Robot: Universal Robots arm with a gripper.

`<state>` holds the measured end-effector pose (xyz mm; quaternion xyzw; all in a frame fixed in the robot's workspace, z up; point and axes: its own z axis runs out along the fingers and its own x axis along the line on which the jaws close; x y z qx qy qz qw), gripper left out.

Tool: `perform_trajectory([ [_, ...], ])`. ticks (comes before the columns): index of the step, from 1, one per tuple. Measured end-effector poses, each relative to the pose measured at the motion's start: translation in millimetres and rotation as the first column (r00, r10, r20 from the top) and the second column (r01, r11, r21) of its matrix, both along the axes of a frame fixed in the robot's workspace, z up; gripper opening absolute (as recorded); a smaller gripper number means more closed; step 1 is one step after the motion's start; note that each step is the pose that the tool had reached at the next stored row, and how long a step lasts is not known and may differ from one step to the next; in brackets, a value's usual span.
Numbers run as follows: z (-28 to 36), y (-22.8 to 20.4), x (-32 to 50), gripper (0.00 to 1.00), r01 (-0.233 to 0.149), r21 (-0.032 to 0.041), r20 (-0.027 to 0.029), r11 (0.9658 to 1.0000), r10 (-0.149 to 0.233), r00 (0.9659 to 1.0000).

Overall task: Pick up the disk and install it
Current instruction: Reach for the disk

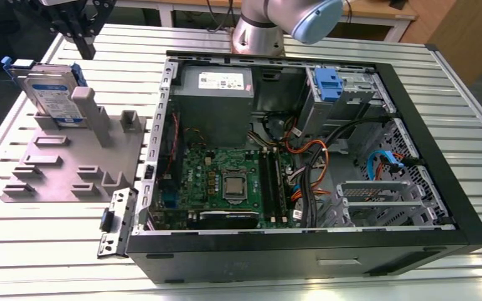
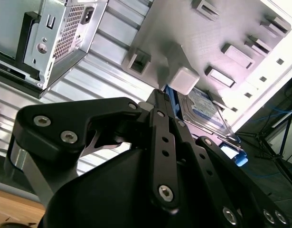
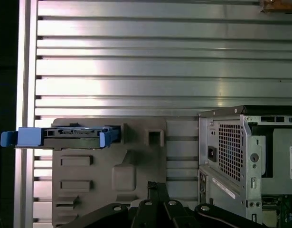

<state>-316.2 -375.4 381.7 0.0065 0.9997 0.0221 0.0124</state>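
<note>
Exterior view: disk (image 1: 53, 94) stands on edge along fixture plate (image 1: 61, 182) rim.

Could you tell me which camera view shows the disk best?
The exterior view: the disk stands on the grey plate, label showing. The first wrist view shows the disk edge-on; the second wrist view, partly behind a post.

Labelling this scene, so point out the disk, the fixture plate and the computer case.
disk (image 1: 50, 89), exterior view, labelled face.
fixture plate (image 1: 69, 154), exterior view, bare base.
computer case (image 1: 308, 249), exterior view, black near wall.
</note>
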Motion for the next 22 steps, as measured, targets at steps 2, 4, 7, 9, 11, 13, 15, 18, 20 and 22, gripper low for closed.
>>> perform_trajectory([
  [2, -0.2, 0.6, -2.1, 0.11, 0.0, -0.0001, -0.0001, 1.0, 0.0, 1.0],
  [4, -0.8, 1.1, -4.1, 0.11, 0.0, 0.0, 0.0001, 1.0, 0.0, 1.0],
  [7, -1.6, 3.1, -9.3, 0.11, 0.0, 0.0, 0.0, 1.0, 0.0, 1.0],
  [9, -2.2, 6.7, -14.4, 0.11, 0.0, 0.0, -0.0005, 1.0, 0.0, 1.0],
  [11, -3.2, 9.5, -20.2, 0.11, 0.0, -0.0001, -0.0027, 1.0, 0.0, 1.0],
  [13, -4.7, 11.0, -25.8, 0.11, 0.0, -0.0002, -0.0044, 1.0, 0.0, 1.0],
  [15, -5.8, 11.9, -30.8, 0.11, 0.0, -0.0014, -0.0076, 1.0, 0.0, 1.0],
  [18, -7.7, 14.0, -36.1, 0.11, -0.002, -0.0076, -0.0119, 1.0, 0.002, 0.9999],
  [20, -8.8, 15.2, -39.7, 0.11, -0.003, -0.0085, -0.013, 1.0, 0.003, 0.9999],
  [22, -9.8, 16.4, -45.1, 0.11, -0.003, -0.0085, -0.0168, 1.0, 0.003, 0.9999],
])
